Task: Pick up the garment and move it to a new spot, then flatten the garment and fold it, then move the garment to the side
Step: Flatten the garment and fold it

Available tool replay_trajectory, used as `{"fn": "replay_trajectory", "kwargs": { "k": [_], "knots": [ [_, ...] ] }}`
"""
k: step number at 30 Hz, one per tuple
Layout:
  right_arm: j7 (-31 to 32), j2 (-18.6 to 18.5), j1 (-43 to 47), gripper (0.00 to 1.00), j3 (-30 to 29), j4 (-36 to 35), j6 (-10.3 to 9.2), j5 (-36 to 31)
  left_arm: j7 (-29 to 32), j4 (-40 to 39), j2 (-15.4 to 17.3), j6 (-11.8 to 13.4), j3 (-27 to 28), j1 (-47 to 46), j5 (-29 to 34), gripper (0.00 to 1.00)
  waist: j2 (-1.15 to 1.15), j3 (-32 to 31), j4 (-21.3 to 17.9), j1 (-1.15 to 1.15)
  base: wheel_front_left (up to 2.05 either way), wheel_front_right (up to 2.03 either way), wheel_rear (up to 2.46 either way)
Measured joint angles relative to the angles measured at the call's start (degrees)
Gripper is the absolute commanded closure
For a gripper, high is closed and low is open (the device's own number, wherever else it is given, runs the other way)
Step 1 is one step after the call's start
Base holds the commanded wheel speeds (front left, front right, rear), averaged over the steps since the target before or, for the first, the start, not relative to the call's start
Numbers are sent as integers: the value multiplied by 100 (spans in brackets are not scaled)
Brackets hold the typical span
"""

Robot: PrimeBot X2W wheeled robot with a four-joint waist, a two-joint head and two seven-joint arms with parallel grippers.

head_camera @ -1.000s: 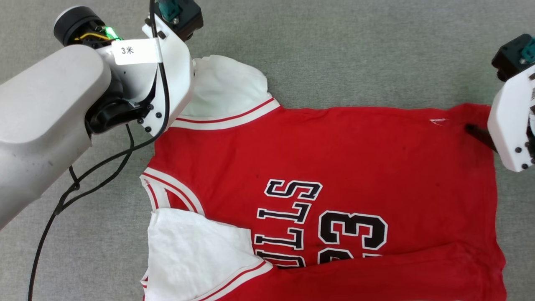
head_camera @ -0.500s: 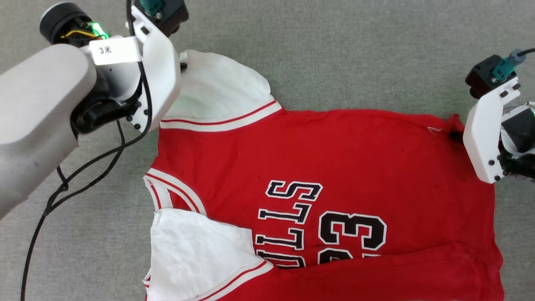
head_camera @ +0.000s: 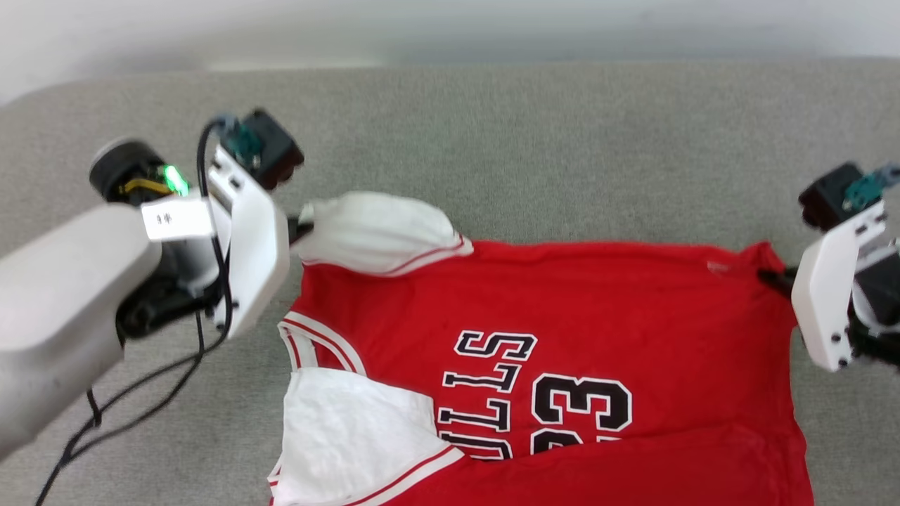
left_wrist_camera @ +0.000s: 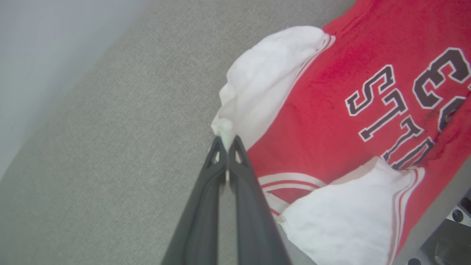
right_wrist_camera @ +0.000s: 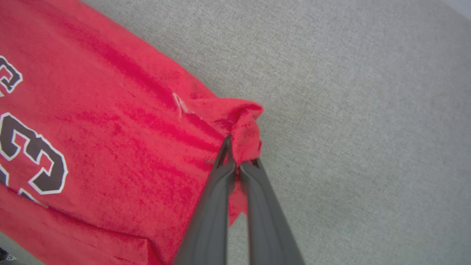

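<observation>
1. Garment (head_camera: 562, 302) is pinched at two points. My left gripper (left_wrist_camera: 225, 142) is pressed together on the tip of the far sleeve (left_wrist_camera: 265, 77), with a nub of white cloth poking out between the fingertips.
2. My right gripper (right_wrist_camera: 240, 159) is clamped on a bunched red hem corner (right_wrist_camera: 244, 121), and the cloth puckers around the fingers.
3. From the head view, the left gripper (head_camera: 301, 229) sits at the far sleeve's left end and the right gripper (head_camera: 773, 280) at the garment's far right corner. The far edge runs fairly straight between them.
4. The garment lies print-up on the grey surface (head_camera: 492, 140), neck to my left and hem to my right. The black "23" (head_camera: 582, 404) and lettering read sideways.
5. The near sleeve (head_camera: 351, 429) lies flat over the body, and a red fold covers the print's lower part.
6. A black cable (head_camera: 140, 393) hangs from my left arm.
</observation>
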Motion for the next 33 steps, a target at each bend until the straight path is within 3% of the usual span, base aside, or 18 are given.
{"fn": "replay_trajectory", "kwargs": {
  "k": [5,15,27,31,32,33],
  "knots": [
    [-335,-138,541,100,62,-153,0,88,-154,-304,255,10,0,659,-44,100,0,-369,58,0,0,0,0],
    [-916,-310,1793,100,-49,-527,0,209,-385,-743,516,305,-3,2188,-167,100,0,-861,195,-1,0,0,0],
    [-1266,-126,3003,100,-510,-670,0,245,-648,-612,493,588,-3,3281,-244,100,0,-843,193,-1,0,0,0],
    [-1237,33,3131,100,-510,-572,0,116,-778,-402,323,591,2,3475,-388,100,0,-803,153,0,0,0,0],
    [-1281,66,3131,89,-535,-530,0,59,-843,-328,279,612,20,3501,-394,96,0,-798,143,-1,0,0,0],
    [-1282,102,3130,39,-560,-493,0,38,-892,-265,252,644,26,3505,-379,0,0,-802,136,0,0,0,0]
  ]
}}
